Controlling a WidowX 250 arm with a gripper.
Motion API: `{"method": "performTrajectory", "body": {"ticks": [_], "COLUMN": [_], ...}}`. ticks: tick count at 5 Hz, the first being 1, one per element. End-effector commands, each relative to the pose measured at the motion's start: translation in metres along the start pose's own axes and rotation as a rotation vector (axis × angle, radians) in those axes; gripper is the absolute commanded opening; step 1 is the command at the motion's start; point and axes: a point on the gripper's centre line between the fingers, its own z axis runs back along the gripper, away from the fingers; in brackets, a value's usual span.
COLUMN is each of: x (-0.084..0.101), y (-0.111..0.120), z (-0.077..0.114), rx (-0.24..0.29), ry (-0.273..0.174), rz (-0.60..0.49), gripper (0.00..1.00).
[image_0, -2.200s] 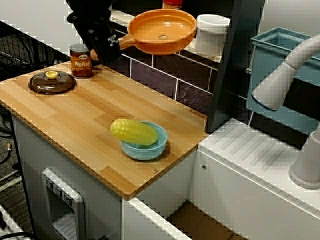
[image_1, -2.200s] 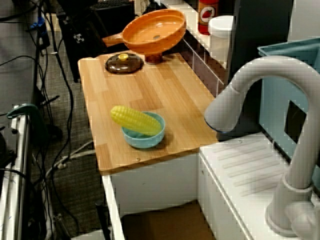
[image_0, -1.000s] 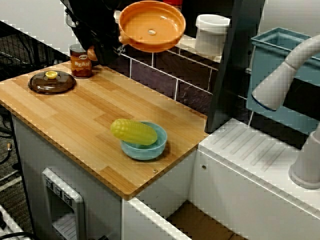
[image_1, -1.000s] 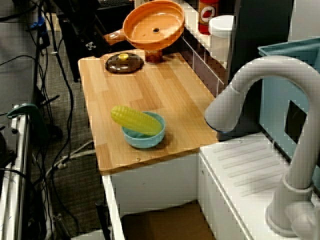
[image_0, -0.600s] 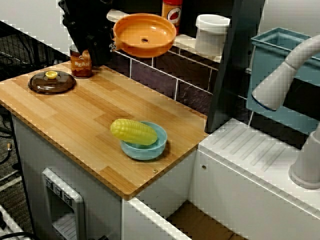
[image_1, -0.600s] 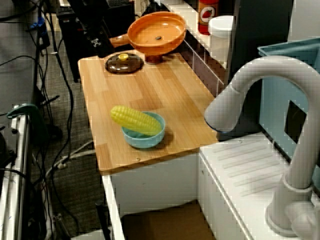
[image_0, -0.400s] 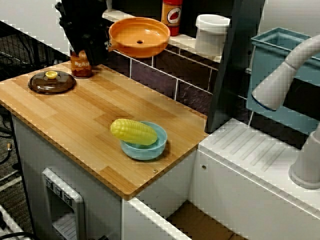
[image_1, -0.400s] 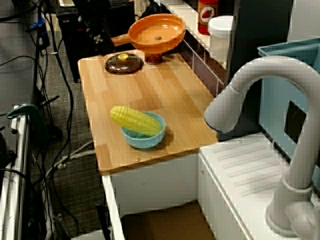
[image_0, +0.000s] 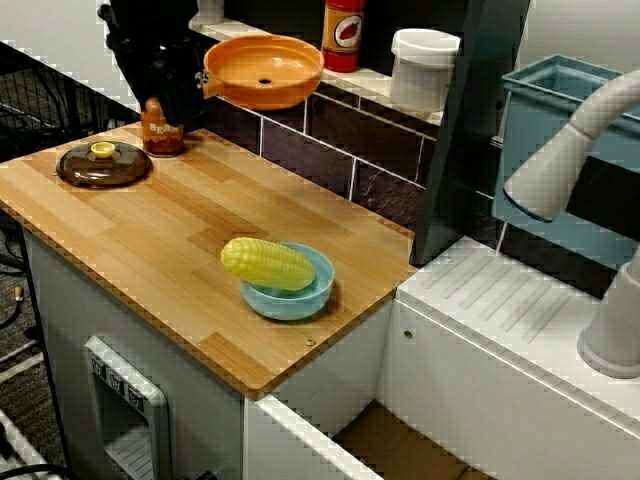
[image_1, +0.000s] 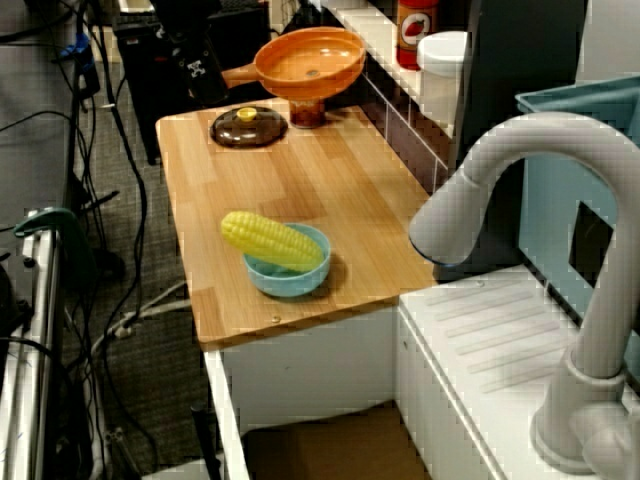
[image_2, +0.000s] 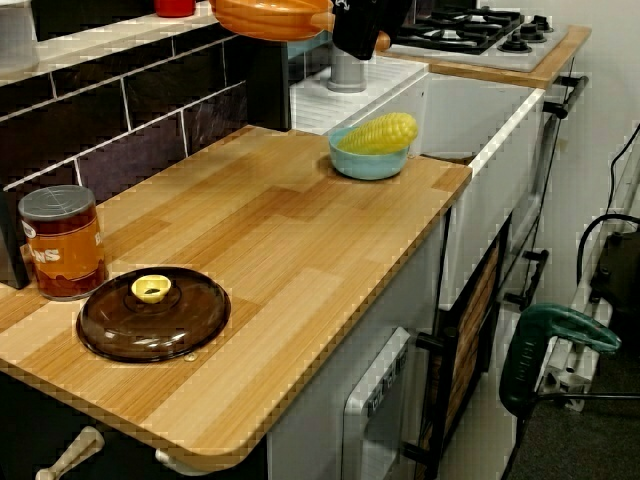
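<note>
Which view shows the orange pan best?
The view from over the faucet: the orange pan shows whole, handle in the gripper. The front view hides its handle behind the gripper; the low counter view crops it to its underside.

We can make out no words: lettering on the can (image_2: 62, 243) and the red bottle (image_0: 343, 33) is blurred.

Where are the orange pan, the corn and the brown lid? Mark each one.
orange pan (image_0: 264, 72): the view from the front, on its inner floor.
corn (image_0: 268, 263): the view from the front, middle of the cob.
brown lid (image_2: 153, 313): the low view from the side, dome just below the yellow knob (image_2: 152, 289).
</note>
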Motion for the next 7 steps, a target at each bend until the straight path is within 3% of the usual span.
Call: {"method": "performTrajectory", "body": {"ticks": [1, 2, 5, 7], "x": [0.004, 0.002, 0.001, 0.010], "y": [0.023, 0.037, 0.070, 0.079], "z": [0.009, 0.009, 0.032, 0.039], "rx": [-0.068, -0.149, -0.240, -0.300], "ry": [0.013, 0.036, 0.014, 0.035], "rz": [0.025, 0.036, 0.088, 0.094], "gripper": [0.00, 0.00, 0.00, 0.00]}}
